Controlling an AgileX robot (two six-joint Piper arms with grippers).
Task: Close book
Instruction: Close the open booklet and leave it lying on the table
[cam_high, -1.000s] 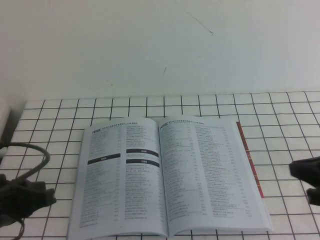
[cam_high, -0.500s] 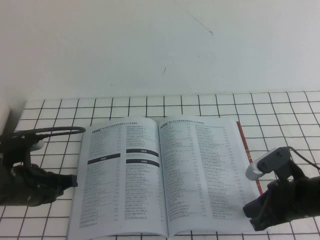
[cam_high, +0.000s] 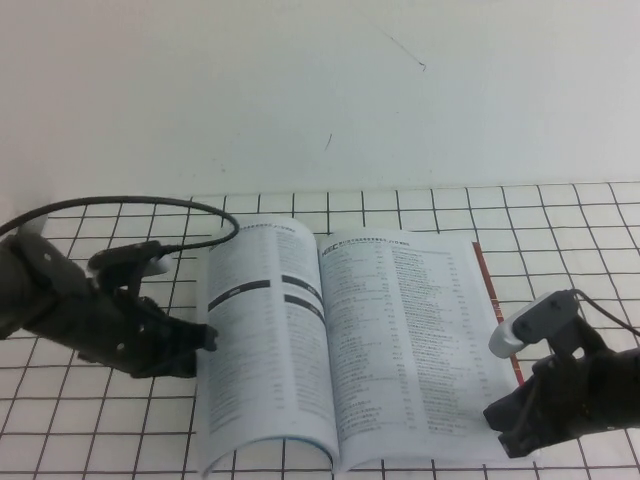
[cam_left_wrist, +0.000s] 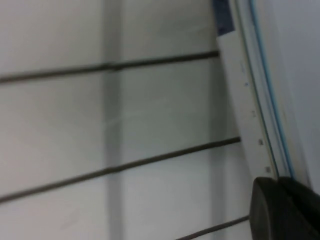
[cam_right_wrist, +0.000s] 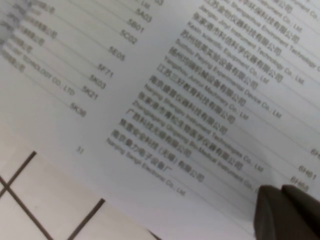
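An open book (cam_high: 400, 340) of printed lists lies on the gridded table (cam_high: 90, 420). Its left half (cam_high: 260, 340) is raised and curls up toward the spine, while the right half lies flat with a red cover edge (cam_high: 492, 300) showing. My left gripper (cam_high: 203, 338) is shut, its tip against the outer edge of the raised half. The left wrist view shows the page block's edge (cam_left_wrist: 250, 110) just beside the left gripper (cam_left_wrist: 285, 210). My right gripper (cam_high: 503, 420) is shut and rests on the right page's near outer corner, as the right wrist view shows with the right gripper (cam_right_wrist: 282, 210) on the printed page (cam_right_wrist: 175, 100).
A white wall (cam_high: 300, 90) rises behind the table. A black cable (cam_high: 150, 201) loops above the left arm. A white camera (cam_high: 530, 322) sits on the right wrist. Bare grid tiles lie left of the book and behind it.
The left arm moved right, into the book's left edge, and the left half lifted off the table and curled up. The right gripper stayed on the right page's corner.
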